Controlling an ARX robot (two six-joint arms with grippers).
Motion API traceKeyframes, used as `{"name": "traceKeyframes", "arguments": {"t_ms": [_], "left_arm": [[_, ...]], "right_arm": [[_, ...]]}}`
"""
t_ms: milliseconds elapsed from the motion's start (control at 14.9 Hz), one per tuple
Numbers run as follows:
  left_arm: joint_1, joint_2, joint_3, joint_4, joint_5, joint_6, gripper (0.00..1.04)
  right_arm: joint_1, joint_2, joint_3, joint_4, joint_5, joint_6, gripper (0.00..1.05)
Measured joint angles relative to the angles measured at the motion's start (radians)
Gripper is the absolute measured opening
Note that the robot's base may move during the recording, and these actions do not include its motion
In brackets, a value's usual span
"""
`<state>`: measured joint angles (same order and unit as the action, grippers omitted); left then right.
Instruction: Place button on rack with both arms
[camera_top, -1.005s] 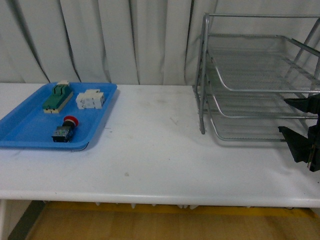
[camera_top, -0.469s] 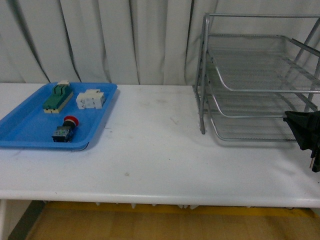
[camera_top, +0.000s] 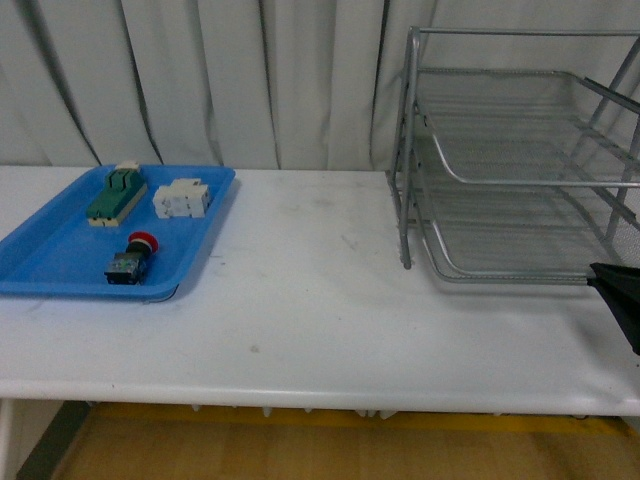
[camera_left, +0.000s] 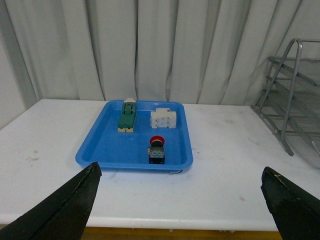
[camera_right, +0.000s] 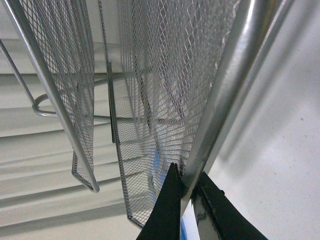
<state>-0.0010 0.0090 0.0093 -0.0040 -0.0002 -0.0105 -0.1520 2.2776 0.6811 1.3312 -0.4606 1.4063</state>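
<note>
Here, with the left gripper (camera_left: 180, 170) spread empty, the right gripper (camera_right: 187, 182) pinches the rack (camera_right: 235, 75) — any tug could drag it askew.

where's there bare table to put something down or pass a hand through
Widest free patch: the table between the blue tray and the rack, plus the front strip along its near edge. Crowded: inside the tray, with the green-topped block, white terminal block and button close together; the right gripper sits at the rack's bottom front rail.
</note>
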Motion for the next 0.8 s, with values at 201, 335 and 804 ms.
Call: {"name": "traceKeyframes", "arguments": {"t_ms": [201, 335, 804], "left_arm": [[0.000, 0.000, 0.000, 0.000, 0.000, 0.000, 0.98], [0.000, 0.000, 0.000, 0.000, 0.000, 0.000, 0.98], [0.000, 0.000, 0.000, 0.000, 0.000, 0.000, 0.98]], "right_arm": [[-0.021, -0.035, -0.113, 0.019, -0.029, -0.018, 0.05], [-0.035, -0.055, -0.182, 0.024, -0.062, -0.028, 0.05], [-0.058, -0.106, -0.288, -0.034, -0.061, -0.150, 0.83]]}}
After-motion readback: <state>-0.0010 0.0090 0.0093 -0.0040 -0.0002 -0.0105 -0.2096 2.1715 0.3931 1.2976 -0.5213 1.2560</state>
